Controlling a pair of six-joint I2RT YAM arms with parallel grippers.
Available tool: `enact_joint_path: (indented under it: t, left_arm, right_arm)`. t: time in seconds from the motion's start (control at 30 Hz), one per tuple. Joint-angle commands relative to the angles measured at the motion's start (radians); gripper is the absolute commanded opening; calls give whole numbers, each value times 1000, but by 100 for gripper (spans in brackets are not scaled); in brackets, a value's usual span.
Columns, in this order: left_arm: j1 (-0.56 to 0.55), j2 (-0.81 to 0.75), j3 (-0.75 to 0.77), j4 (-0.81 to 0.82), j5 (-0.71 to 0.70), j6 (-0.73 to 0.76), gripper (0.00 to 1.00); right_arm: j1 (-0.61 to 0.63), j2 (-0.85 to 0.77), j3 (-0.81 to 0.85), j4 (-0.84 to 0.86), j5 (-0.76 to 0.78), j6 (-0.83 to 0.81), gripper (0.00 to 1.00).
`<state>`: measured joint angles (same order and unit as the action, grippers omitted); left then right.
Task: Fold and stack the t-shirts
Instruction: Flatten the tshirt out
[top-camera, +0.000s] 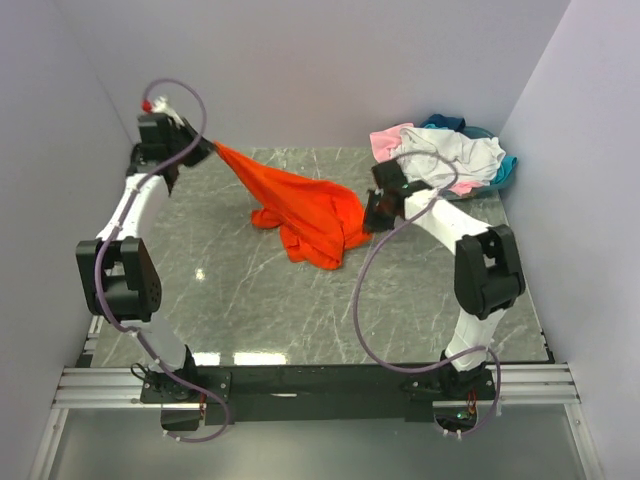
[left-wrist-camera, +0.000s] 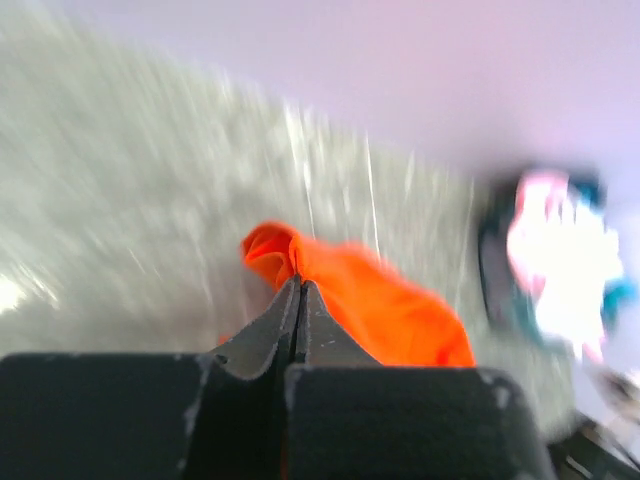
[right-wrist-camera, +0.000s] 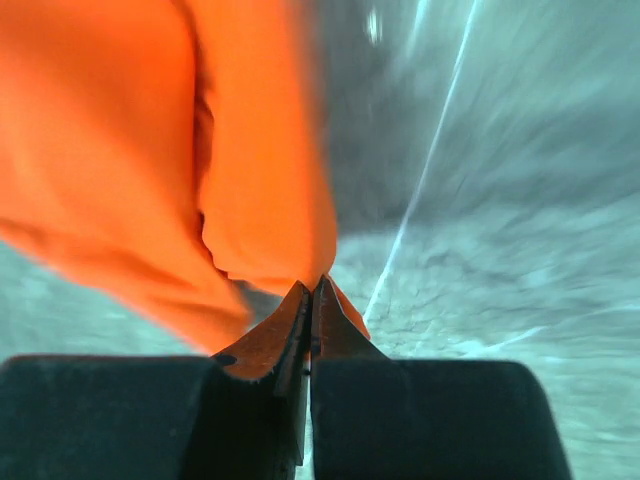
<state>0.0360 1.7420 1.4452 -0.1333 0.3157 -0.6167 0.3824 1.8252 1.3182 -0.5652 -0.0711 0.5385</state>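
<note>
Bolted to the near rail (top-camera: 320, 380), two arms reach out over a grey marbled table (top-camera: 250, 300). At far left, the left gripper (top-camera: 203, 150) hangs raised near the back wall. Its fingers are clamped together on a corner of the orange t-shirt (top-camera: 310, 215), which runs from that grip in a taut band down to a crumpled heap at mid-table. At the heap's right edge the right gripper (top-camera: 376, 212) sits low, fingers pressed together with no gap. Its wrist view shows orange cloth meeting the tips, so it seems to have pinched a thin edge, though how much is hard to tell. Far right, in the back corner, a pile of t-shirts (top-camera: 450, 155) in white, pink and teal lies well apart from the orange one. The step in hand looks like spreading the shirt flat before folding. Done well, the right arm would lift and draw away from the left until the fabric opens without a twist, then both would lower it evenly onto bare table.
</note>
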Motion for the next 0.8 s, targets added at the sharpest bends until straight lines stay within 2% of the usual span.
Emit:
enact_joint_path:
  t: [0.0, 0.13, 0.23, 0.53, 0.77]
  left_arm:
    - [57, -55, 168, -12, -109, 81, 0]
    - [79, -108, 277, 3, -150, 117, 0]
    - [87, -191, 267, 43, -188, 153, 0]
    - [90, -443, 202, 126, -273, 238, 0]
    - [90, -576, 161, 170, -293, 259, 0]
  right_arm:
    - [-59, -139, 157, -62, 39, -66, 0]
    - [-66, -204, 332, -104, 97, -146, 0]
    - [-63, -262, 392, -111, 142, -190, 0]
    - [-59, -565, 293, 59, 189, -279, 0]
    - [-48, -731, 228, 168, 84, -324, 0]
